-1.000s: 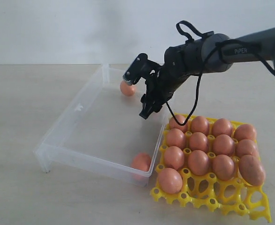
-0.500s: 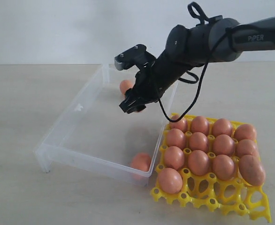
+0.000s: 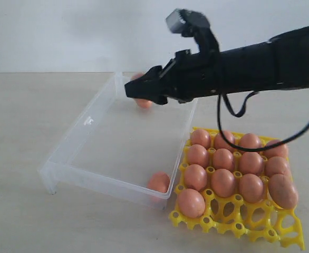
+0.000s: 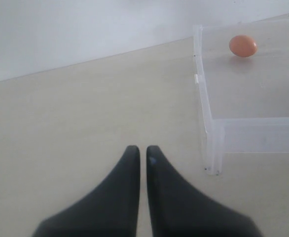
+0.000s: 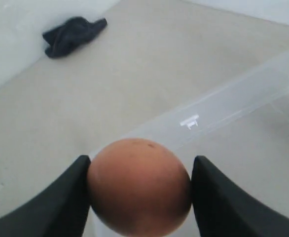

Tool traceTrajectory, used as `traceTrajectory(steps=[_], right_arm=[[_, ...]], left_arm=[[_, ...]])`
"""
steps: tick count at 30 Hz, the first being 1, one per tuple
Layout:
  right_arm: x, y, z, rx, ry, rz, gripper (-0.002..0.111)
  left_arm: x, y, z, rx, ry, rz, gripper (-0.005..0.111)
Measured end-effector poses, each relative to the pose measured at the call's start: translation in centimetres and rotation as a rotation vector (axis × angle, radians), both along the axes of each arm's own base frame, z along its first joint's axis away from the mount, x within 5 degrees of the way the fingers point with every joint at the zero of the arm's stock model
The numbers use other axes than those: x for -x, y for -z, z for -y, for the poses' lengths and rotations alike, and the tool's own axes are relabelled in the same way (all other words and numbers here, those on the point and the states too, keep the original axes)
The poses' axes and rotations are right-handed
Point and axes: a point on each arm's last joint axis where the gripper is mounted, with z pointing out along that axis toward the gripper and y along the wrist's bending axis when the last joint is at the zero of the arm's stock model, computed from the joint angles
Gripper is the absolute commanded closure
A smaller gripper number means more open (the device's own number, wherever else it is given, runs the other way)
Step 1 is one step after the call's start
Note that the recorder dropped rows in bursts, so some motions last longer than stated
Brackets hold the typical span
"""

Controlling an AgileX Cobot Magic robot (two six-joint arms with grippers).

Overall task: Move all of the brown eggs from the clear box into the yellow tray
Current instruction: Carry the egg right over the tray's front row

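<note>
The pale counter (image 3: 22,132) carries the clear box (image 3: 107,184), with the yellow tray (image 3: 233,226) just beside it on the right arm's side. The job looks mostly done. I count thirteen brown eggs (image 3: 223,182) seated in the tray, filling its three back rows and one front cell, with three front cells bare. Two eggs show in the box. The right pincer (image 3: 136,90) reaches over the box's far corner, its jaws closed on another egg, high above the box, while the far egg (image 5: 139,185) lies below on the box floor. The held egg is clamped and already lifted well clear of the box. The left pincer (image 4: 140,153) hangs over bare counter beside the box, fingers together and empty. The near egg (image 3: 158,181) lies against the box's front wall by the tray, untouched.
</note>
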Motion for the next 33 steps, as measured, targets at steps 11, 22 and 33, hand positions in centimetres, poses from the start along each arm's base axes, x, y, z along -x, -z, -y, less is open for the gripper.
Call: traceTrajectory(steps=[11, 22, 33], right_arm=[[11.7, -0.3, 5.4, 0.141, 0.154, 0.052, 0.109], [17.8, 7.9, 8.7, 0.319, 0.334, -0.213, 0.109], [17.6, 8.5, 8.5, 0.329, 0.311, -0.224, 0.109]], left_arm=[[0.0, 0.0, 0.0, 0.0, 0.0, 0.0, 0.103], [0.0, 0.0, 0.0, 0.0, 0.0, 0.0, 0.103], [0.0, 0.0, 0.0, 0.0, 0.0, 0.0, 0.103]])
